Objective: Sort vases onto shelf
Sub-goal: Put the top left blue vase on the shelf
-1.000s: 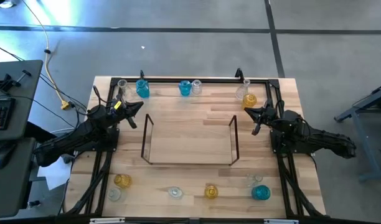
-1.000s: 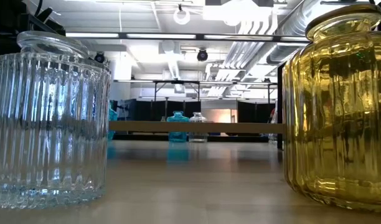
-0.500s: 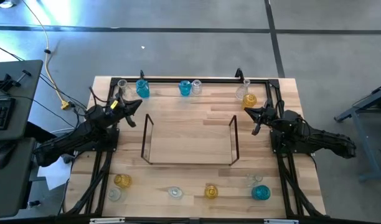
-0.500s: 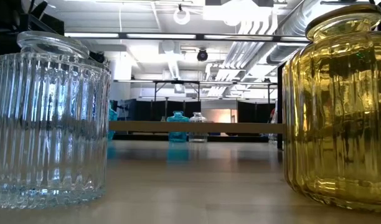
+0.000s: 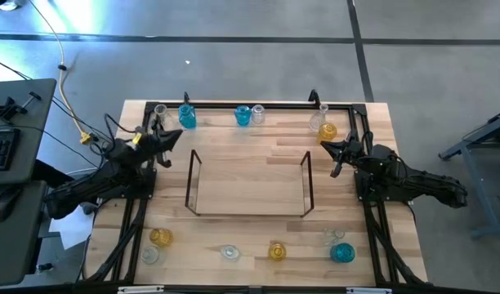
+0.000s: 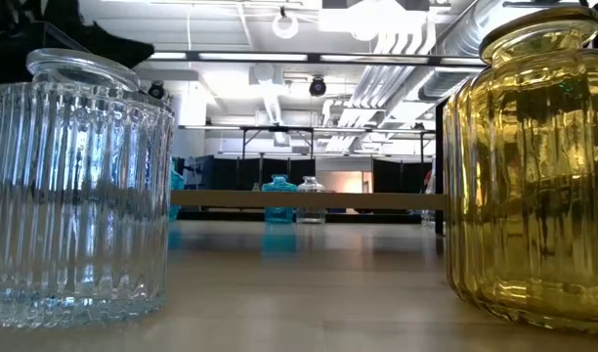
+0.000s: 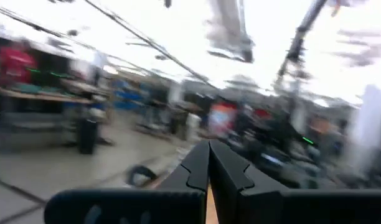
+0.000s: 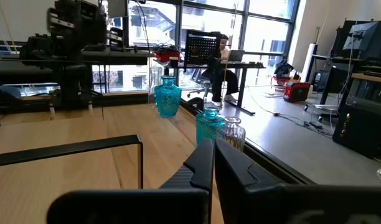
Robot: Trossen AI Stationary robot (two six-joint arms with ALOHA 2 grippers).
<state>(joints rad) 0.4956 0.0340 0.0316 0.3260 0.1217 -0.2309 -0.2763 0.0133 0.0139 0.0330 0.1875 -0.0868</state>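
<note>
The shelf (image 5: 248, 184), a thin dark frame with upright ends, stands mid-table. Several small glass vases stand along the far edge, among them a blue one (image 5: 187, 117) and an amber one (image 5: 328, 131). Several more stand along the near edge, such as an amber one (image 5: 276, 250) and a blue one (image 5: 341, 253). My left gripper (image 5: 179, 133) is shut and holds nothing, left of the shelf, fingers tipped up (image 7: 209, 146). My right gripper (image 5: 323, 146) is shut and holds nothing, right of the shelf, pointing level across it (image 8: 208, 146).
A black frame (image 5: 250, 104) edges the table behind the far vases. The low view is filled by a clear ribbed vase (image 6: 74, 186) and an amber one (image 6: 533, 166). A desk with a keyboard (image 5: 5, 147) stands off the table's left.
My left gripper has risen a little and tipped its fingers upward, staying shut with nothing in it. The vases and the shelf have kept their places.
</note>
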